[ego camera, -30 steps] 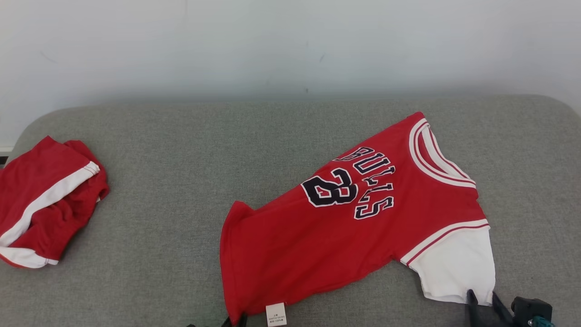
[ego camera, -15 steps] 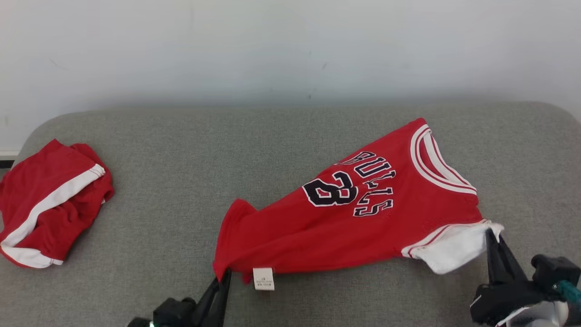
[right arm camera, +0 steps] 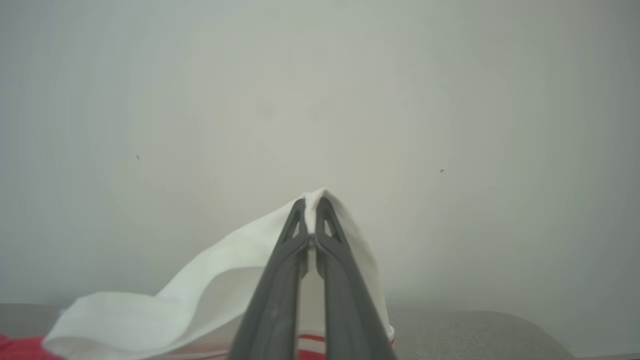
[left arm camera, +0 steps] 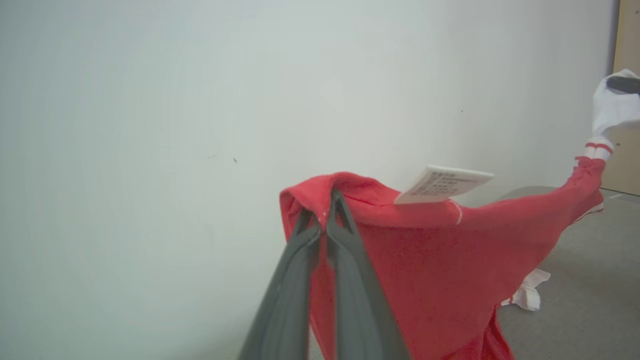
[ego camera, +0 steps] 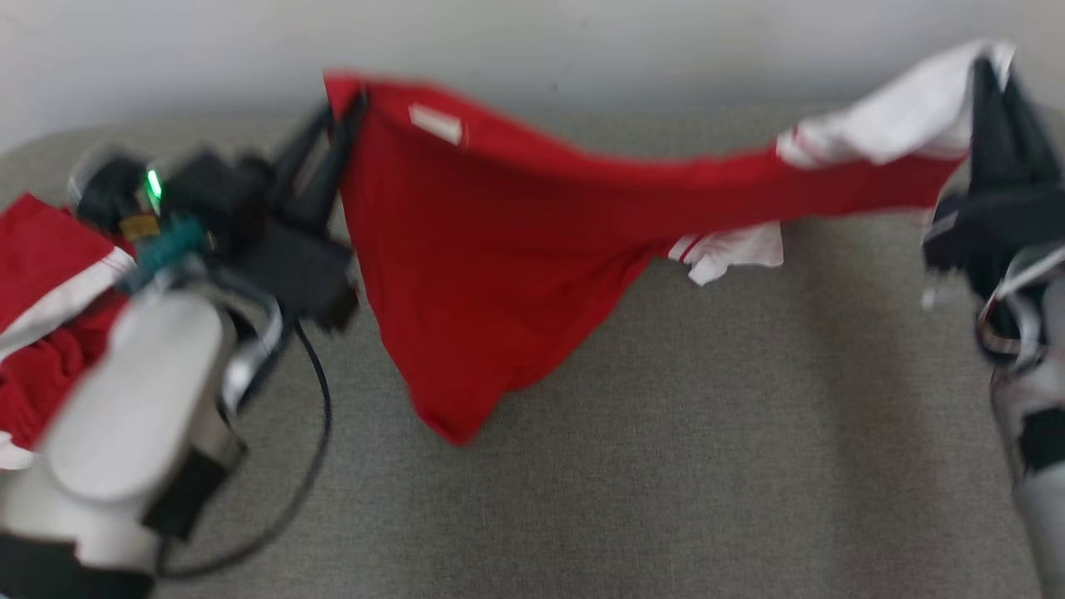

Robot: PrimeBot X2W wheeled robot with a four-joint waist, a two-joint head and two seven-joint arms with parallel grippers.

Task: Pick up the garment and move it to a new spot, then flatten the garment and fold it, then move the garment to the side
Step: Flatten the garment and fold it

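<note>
The garment [ego camera: 499,241], a red jersey with white sleeves, hangs in the air above the grey couch [ego camera: 666,466], stretched between both grippers and sagging in the middle. My left gripper [ego camera: 345,104] is shut on its red hem corner, next to a white label [ego camera: 436,123]. In the left wrist view the left gripper [left arm camera: 324,212] pinches the garment [left arm camera: 425,265] to the left of the label [left arm camera: 442,184]. My right gripper [ego camera: 986,71] is shut on a white sleeve [ego camera: 899,116]. The right wrist view shows the right gripper [right arm camera: 311,205] clamped on that white sleeve [right arm camera: 200,300].
A second red garment with a white stripe [ego camera: 42,308] lies bunched at the couch's left end, partly behind my left forearm [ego camera: 133,399]. A pale wall [ego camera: 582,42] stands just behind the couch. A door edge [left arm camera: 629,100] shows at the far right of the left wrist view.
Both grippers have risen with the garment, lifting it off the couch into a stretched hanging span. The head view has also shifted and is blurred.
</note>
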